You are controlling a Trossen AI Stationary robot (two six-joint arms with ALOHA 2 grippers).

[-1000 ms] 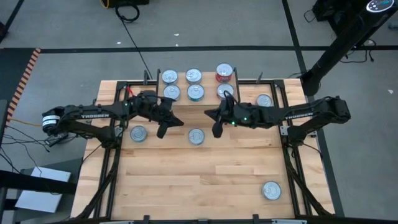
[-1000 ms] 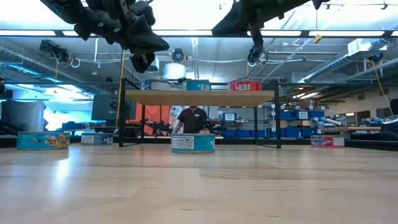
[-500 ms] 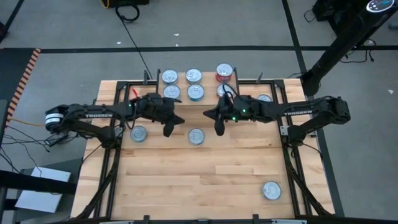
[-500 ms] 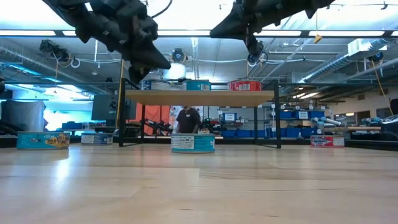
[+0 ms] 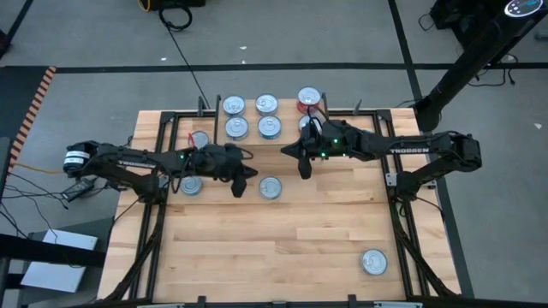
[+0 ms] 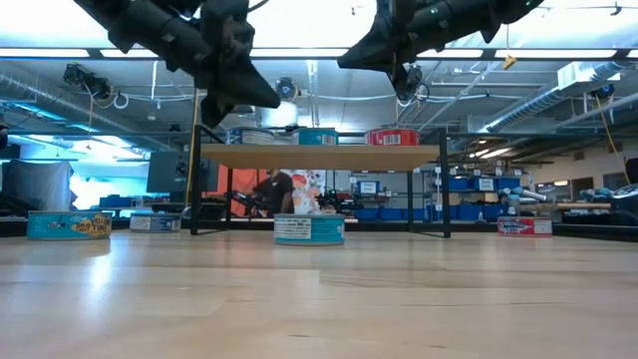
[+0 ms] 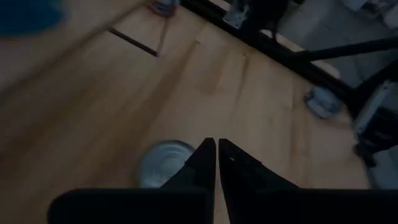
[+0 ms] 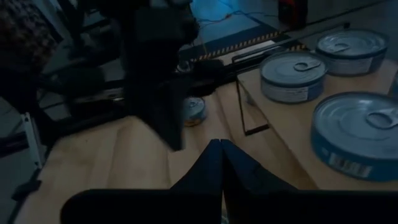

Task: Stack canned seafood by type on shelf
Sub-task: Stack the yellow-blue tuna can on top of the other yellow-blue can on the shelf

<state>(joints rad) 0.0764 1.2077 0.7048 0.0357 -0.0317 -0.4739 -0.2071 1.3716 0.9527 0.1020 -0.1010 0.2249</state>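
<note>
**Above the Surface: Both Arms Empty, Tins Waiting**

At the left of the surface (image 5: 282,248), a tin (image 5: 190,184) is seen lying beside the left arm. The left gripper (image 5: 243,182) is held above the boards between that tin and the centre tin (image 5: 270,187), its fingers (image 7: 200,163) pressed together on nothing. Behind them the shelf (image 5: 291,130) carries six tins in two rows, with a red-labelled tin (image 5: 308,98) at its right end. The right gripper (image 5: 305,168) hangs just in front of the shelf, fingers (image 8: 208,165) likewise closed and empty. One more tin (image 5: 373,262) is left well apart, near the front right corner.

The tins can be judged stiff and fairly dense, with smooth, possibly slippery metal walls. A hold across the side wall, fingers on opposite faces, would be advised; the shiny lid offers little purchase.
</note>
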